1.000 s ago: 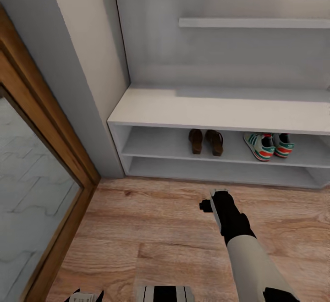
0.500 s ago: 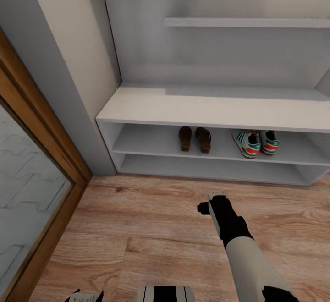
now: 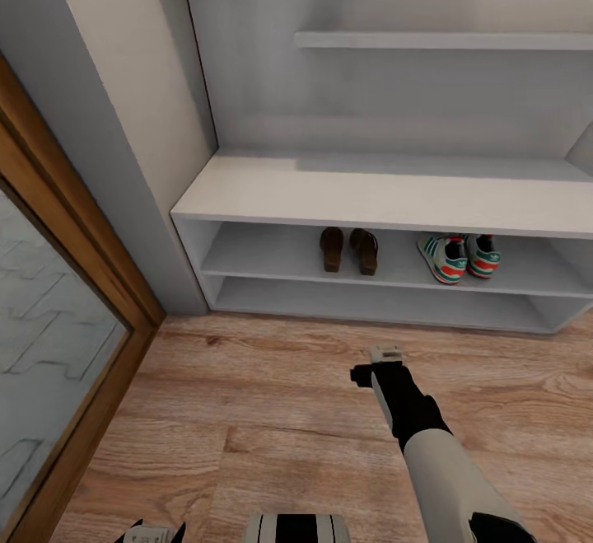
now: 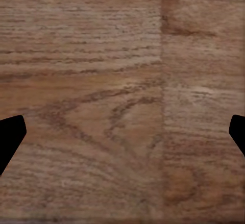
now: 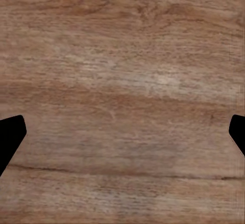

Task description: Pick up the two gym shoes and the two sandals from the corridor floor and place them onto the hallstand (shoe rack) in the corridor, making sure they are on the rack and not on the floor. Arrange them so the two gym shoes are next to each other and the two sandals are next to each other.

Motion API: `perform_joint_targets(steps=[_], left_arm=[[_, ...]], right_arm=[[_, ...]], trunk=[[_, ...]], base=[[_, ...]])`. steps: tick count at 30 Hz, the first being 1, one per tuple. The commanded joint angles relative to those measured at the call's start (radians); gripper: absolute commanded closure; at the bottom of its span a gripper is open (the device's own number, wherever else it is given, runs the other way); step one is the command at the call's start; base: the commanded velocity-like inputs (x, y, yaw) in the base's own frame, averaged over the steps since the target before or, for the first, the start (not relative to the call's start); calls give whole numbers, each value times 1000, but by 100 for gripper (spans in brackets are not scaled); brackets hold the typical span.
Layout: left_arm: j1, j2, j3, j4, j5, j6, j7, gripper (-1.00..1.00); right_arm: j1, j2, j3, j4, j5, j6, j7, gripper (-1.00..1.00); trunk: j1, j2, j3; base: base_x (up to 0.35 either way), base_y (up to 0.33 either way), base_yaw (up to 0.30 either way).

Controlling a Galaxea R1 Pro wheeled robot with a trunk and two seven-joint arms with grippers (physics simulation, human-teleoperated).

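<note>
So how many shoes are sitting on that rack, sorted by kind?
Brown sandals: 2, side by side on the upper open shelf of the hallstand.
Green-striped gym shoes: 2, side by side on that same shelf, to the sandals' right.
Total: 4 shoes.

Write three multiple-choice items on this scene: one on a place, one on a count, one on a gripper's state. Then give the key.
1. Where do the dark brown strappy sandals sit?
A. on the wood-grain plank floor
B. on the upper open shelf of the pale grey-white hallstand
C. on the bench top

2. How many cream-white sneakers with green stripes are on that shelf?
A. one
B. two
C. four

3. The right gripper is:
A. open, holding nothing
B. shut on a sandal
C. shut on a sneaker

Key: 1 B, they sit under the bench top; 2 B, a pair sits side by side; 3 A, its fingers stand wide apart over bare floor.
</note>
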Motion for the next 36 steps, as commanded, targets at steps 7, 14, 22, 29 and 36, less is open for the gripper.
perform_joint_targets(steps=[7,14,22,29,36], left_arm=[[-1,4,17,0,-6,-4,-6,-100],[-1,7,18,0,-3,-4,-6,-100],[-1,9,49,0,-4,-3,-6,-100],[-1,12,53,1,-4,-3,-6,-100],[-1,12,110,2,-6,-4,-7,-100]], right_arm=[[9,1,-3,119,2,-161,-1,-100],[9,-7,-2,282,4,-356,-1,-100],[9,-11,-2,381,6,-485,0,-100],[9,-72,0,481,9,-640,4,-100],[59,-203,1,630,8,-885,8,-100]], trunk=[[-1,0,3],[-4,2,30],[-7,3,61],[-11,6,88],[-38,55,110]], base=[[0,0,0],[0,0,0],[0,0,0],[0,0,0],[0,0,0]])
